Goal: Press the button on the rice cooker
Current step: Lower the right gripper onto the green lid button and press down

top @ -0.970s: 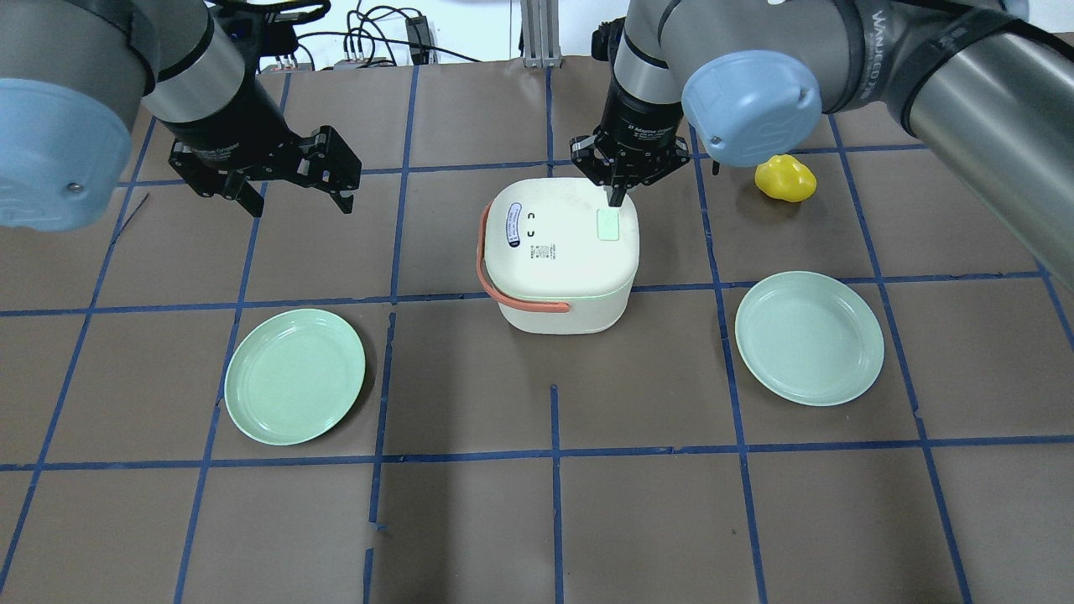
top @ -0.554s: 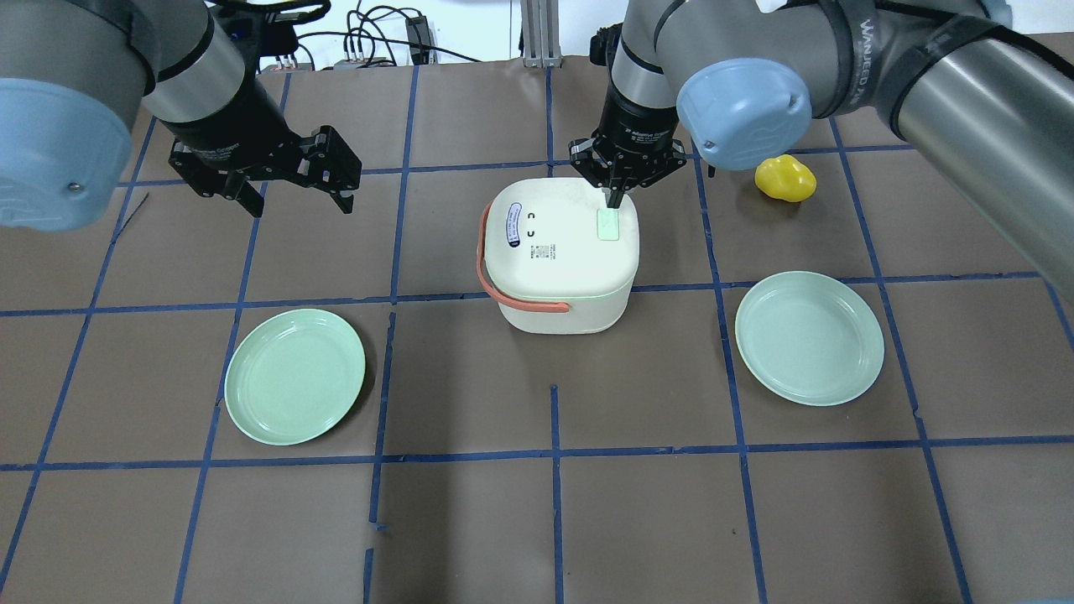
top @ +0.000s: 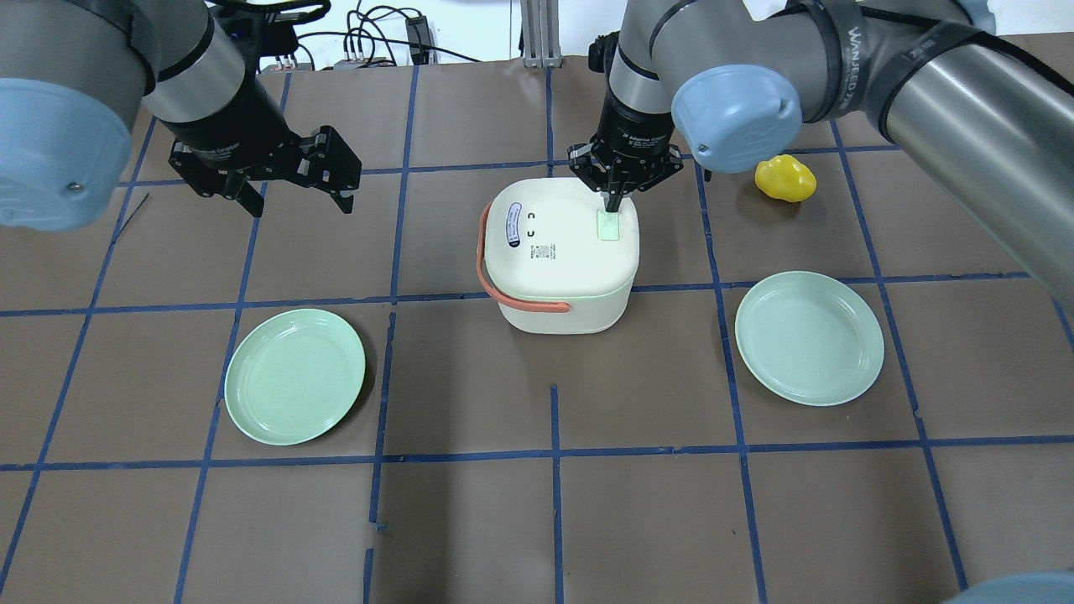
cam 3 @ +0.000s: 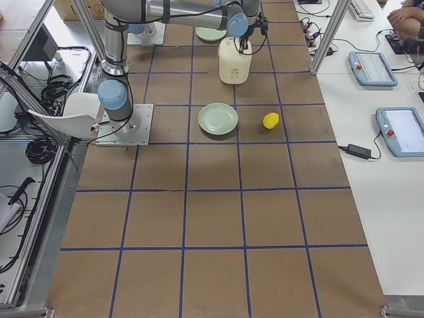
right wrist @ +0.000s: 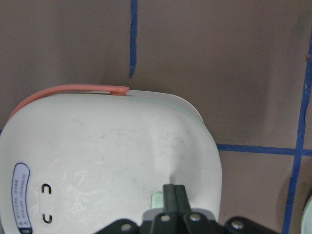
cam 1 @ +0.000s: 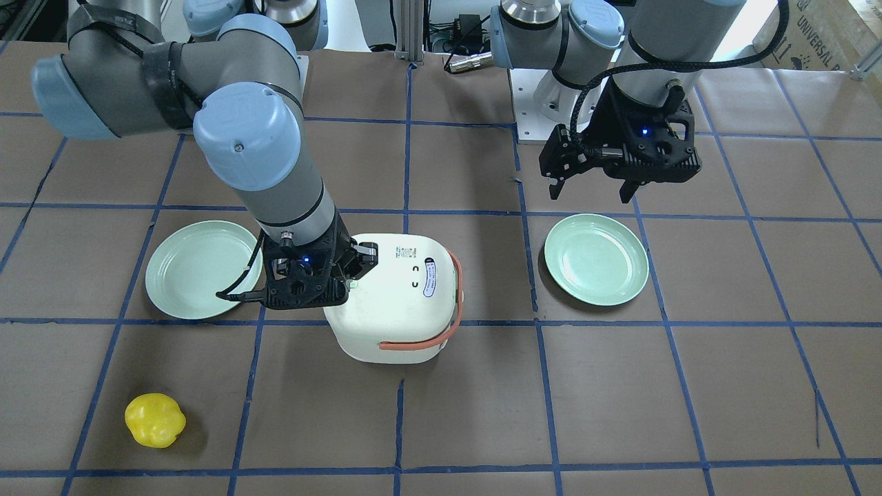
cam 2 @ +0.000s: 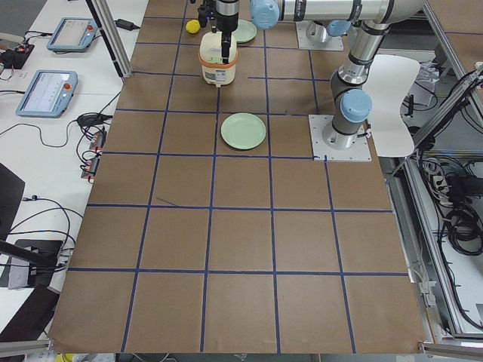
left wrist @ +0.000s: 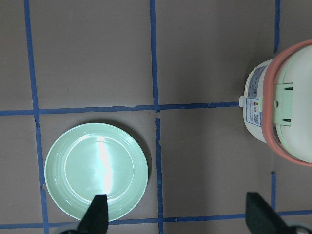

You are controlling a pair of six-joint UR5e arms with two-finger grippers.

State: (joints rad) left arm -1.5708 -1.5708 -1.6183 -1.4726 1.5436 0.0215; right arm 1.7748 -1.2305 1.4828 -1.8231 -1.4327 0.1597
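The white rice cooker [top: 558,260] with an orange handle stands mid-table; it also shows in the front view [cam 1: 396,303]. Its pale green button [top: 607,225] sits on the lid's right side. My right gripper [top: 612,204] is shut, points straight down, and has its fingertips at the button's far edge. In the right wrist view the closed fingertips [right wrist: 174,192] overlap the button [right wrist: 157,199]. Whether they touch it I cannot tell. My left gripper [top: 295,201] is open and empty, hovering left of the cooker above the table.
One green plate [top: 295,375] lies at the front left, another [top: 810,337] at the right. A yellow toy pepper [top: 785,178] lies right of the right gripper. The left wrist view shows the left plate [left wrist: 96,170] and the cooker's side [left wrist: 287,112].
My right gripper has shifted slightly left and lower, bringing its shut fingertips closer onto the button's edge. The left arm has not moved.
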